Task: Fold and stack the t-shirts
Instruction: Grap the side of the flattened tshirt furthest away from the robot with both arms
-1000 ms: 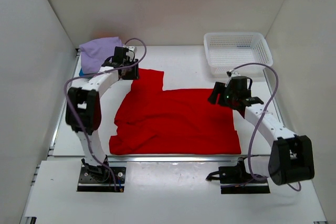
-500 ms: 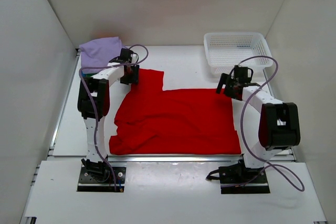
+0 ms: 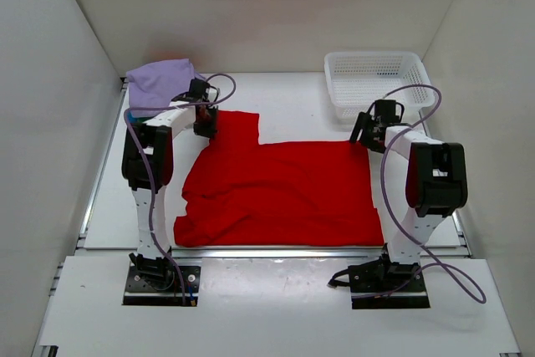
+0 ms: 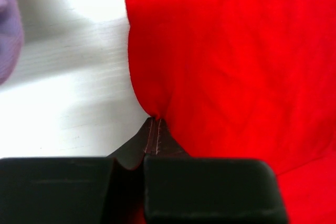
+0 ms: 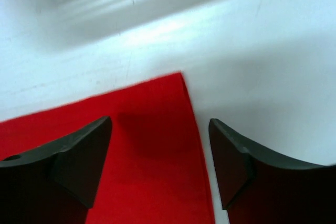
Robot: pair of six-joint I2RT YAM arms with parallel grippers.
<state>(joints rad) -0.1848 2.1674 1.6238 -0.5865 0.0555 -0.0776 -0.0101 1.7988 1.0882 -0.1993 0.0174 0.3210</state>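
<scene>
Basket (image 3: 378, 111) beyond red t-shirt (image 3: 284, 190)

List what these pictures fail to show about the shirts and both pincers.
Left wrist view: the lavender t-shirt is only a blurred sliver, cut off by the left edge.
Top view: the left pincer meets the red t-shirt at a spot hidden under its own wrist.
Right wrist view: whether the open right pincer touches the cloth is too blurred and close to tell.

Basket (image 3: 372, 55) behind-right of spread t-shirt (image 3: 284, 190)
</scene>
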